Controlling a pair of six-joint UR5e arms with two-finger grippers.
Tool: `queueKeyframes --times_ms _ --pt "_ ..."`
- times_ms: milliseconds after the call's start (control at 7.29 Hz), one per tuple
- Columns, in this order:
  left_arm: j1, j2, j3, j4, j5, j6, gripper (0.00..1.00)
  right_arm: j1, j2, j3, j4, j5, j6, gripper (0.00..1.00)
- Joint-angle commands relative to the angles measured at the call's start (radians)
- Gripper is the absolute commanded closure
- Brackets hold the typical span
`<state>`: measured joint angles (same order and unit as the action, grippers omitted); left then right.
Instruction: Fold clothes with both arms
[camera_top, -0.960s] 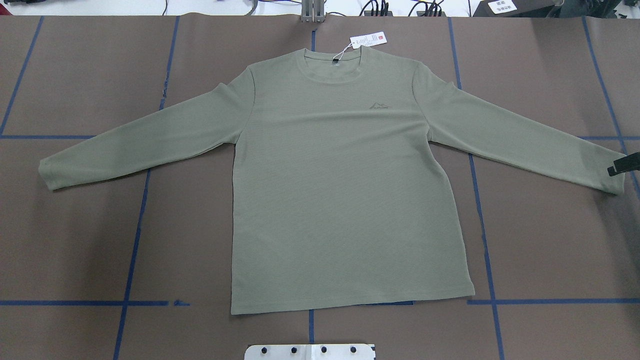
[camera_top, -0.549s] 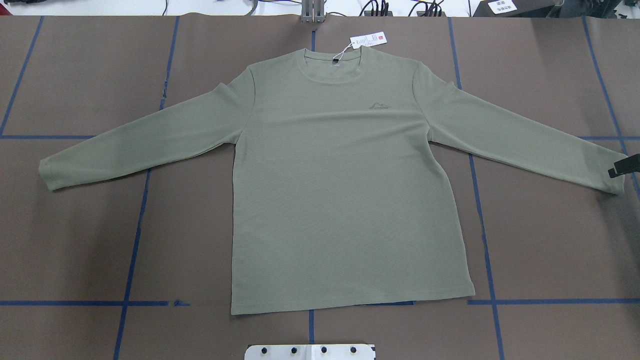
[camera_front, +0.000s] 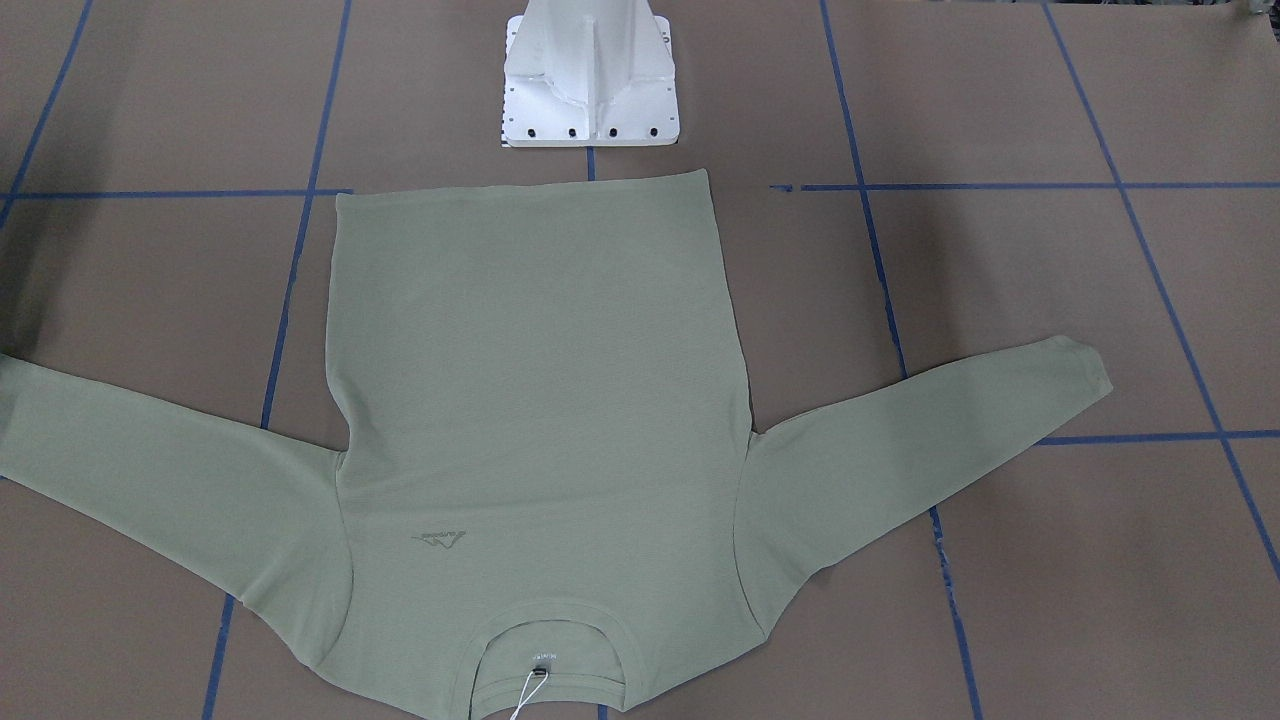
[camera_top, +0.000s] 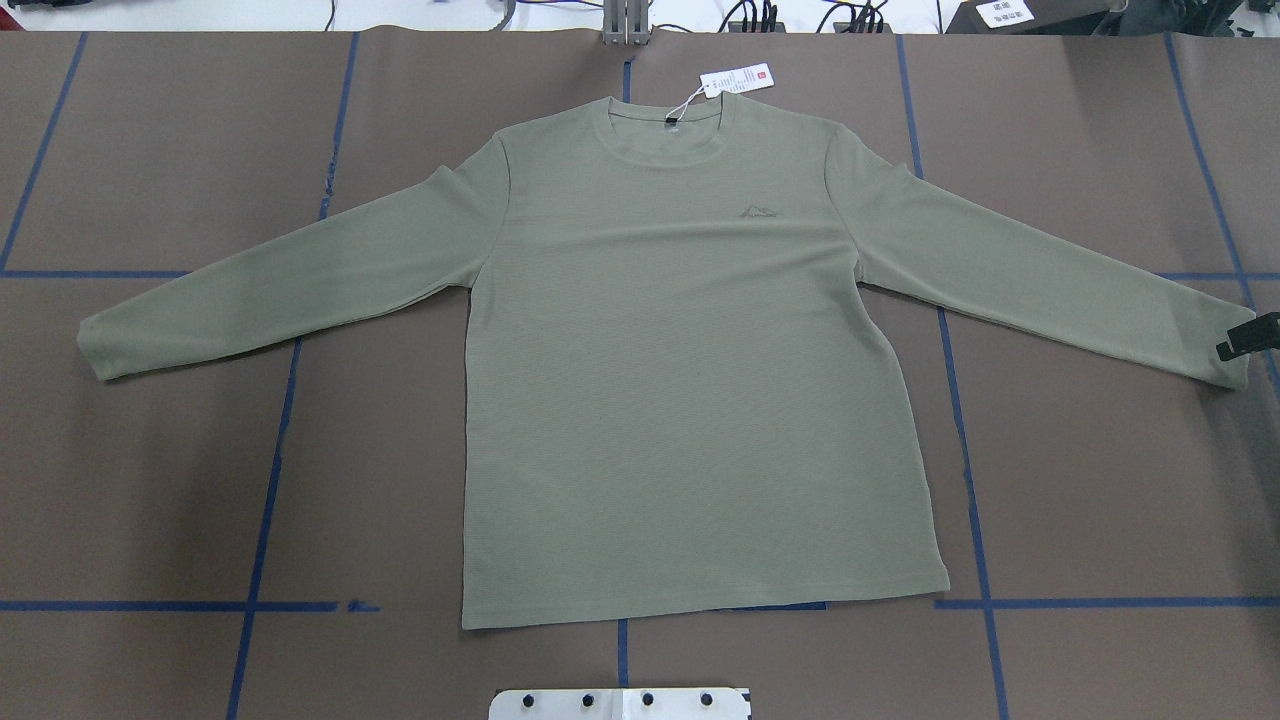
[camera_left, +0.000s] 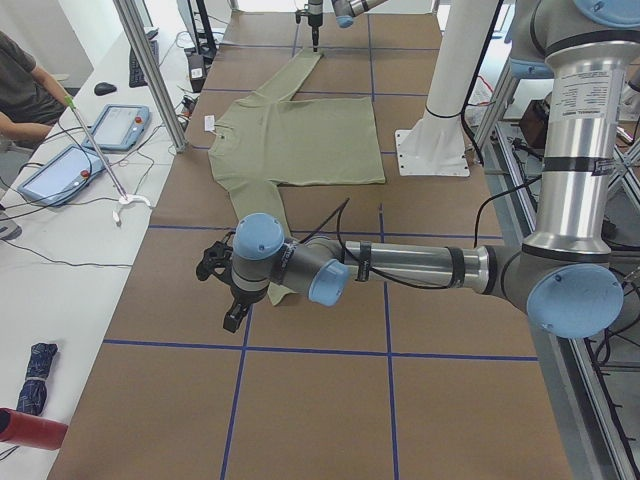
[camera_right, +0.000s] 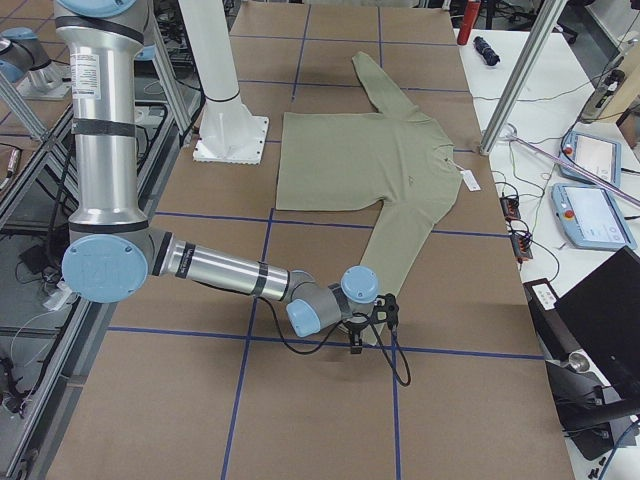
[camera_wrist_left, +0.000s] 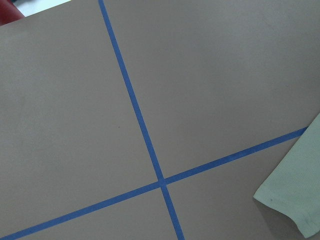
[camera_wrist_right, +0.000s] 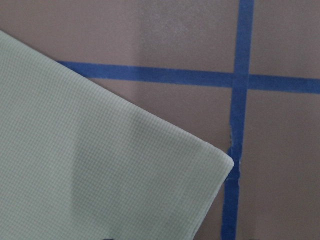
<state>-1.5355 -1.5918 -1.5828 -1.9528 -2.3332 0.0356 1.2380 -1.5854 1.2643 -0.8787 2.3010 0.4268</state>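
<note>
Overhead exterior showed the shirt (camera_top: 690, 400) lying flat and face up in the middle of the brown counter (camera_top: 1100, 480), collar away from the robot and hem towards it. Both sleeves were spread out and angled back towards the robot. A white hang tag (camera_top: 737, 79) lay on the counter just past the collar. Blue tape lines (camera_top: 265, 500) crossed the counter under and around the shirt.

The right claw (camera_top: 1245, 337) showed only as a black piece at the view's right edge, over the cuff of the sleeve on the robot's right. Whether it was wide or narrow could not be told, nor whether it touched the cloth. Its wrist camera looked down on that cuff's corner beside a crossing of tape.

In the exterior left view the left claw (camera_left: 229, 318) hung well above the counter just beyond the other sleeve's cuff; its opening could not be told. The white pedestal base (camera_front: 590, 75) stood near the hem.
</note>
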Motion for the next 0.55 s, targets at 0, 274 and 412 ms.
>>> queueKeyframes --times_ms 0,274,412 --pt "0.0 0.0 0.001 0.0 0.0 0.001 0.0 -0.003 0.004 -0.005 -0.009 0.0 0.001 0.17" --pt "0.0 -0.002 0.001 0.0 0.0 -0.002 0.0 -0.005 0.008 -0.003 -0.016 0.002 0.001 0.46" --pt "0.0 -0.002 0.001 0.0 0.0 -0.002 0.0 -0.005 0.008 -0.005 -0.016 0.002 0.001 0.64"
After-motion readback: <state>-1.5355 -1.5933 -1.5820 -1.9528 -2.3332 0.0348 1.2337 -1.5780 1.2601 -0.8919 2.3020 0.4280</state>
